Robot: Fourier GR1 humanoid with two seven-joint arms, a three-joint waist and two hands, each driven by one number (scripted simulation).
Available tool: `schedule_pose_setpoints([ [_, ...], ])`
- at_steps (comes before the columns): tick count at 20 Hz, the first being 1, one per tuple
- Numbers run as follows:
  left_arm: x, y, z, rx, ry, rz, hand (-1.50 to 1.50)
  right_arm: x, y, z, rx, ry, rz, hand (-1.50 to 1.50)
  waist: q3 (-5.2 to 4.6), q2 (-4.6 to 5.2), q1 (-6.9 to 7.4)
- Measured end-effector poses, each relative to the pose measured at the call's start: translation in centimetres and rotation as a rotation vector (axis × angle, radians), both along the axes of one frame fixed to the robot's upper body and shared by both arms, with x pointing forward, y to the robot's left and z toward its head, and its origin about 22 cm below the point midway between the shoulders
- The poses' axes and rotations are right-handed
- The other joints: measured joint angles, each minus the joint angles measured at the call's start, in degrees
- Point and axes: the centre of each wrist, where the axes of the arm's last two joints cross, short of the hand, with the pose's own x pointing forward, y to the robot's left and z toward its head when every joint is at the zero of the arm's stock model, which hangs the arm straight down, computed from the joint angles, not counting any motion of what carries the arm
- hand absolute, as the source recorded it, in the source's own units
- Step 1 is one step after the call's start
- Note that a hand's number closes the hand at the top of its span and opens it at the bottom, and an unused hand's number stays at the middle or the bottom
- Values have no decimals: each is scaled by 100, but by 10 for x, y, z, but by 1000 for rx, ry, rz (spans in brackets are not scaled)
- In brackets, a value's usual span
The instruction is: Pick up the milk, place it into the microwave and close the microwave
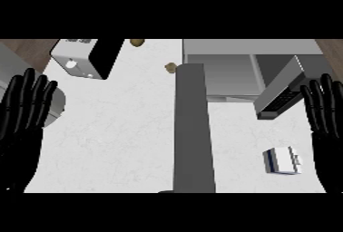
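One white milk carton (282,160), blue-edged, lies on its side.

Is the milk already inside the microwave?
No, the milk lies on the counter near the right hand, outside the open microwave.
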Motion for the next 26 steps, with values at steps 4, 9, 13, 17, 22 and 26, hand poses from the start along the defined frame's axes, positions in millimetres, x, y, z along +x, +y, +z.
schedule_pose_setpoints([
  [4,3,11,-1,-4,-12,11,-150,-13,-10,3,13,-21,93,-150,-38,59,-47],
  [9,19,21,-20,-76,58,39,-150,-39,-23,7,8,3,254,-150,-56,83,-122],
  [13,10,35,-26,-104,97,52,-150,-62,-35,6,-2,40,297,-150,-60,84,-101],
  [17,-5,49,-32,-112,111,49,-150,-79,-36,2,-14,54,291,-150,-62,83,-83],
  [22,-23,65,-23,-121,116,44,-150,-91,-52,-3,-31,77,232,-150,-61,85,-71],
  [26,-36,78,-27,-116,118,48,-150,-93,-59,-12,-37,118,192,-150,-62,87,-57],
])
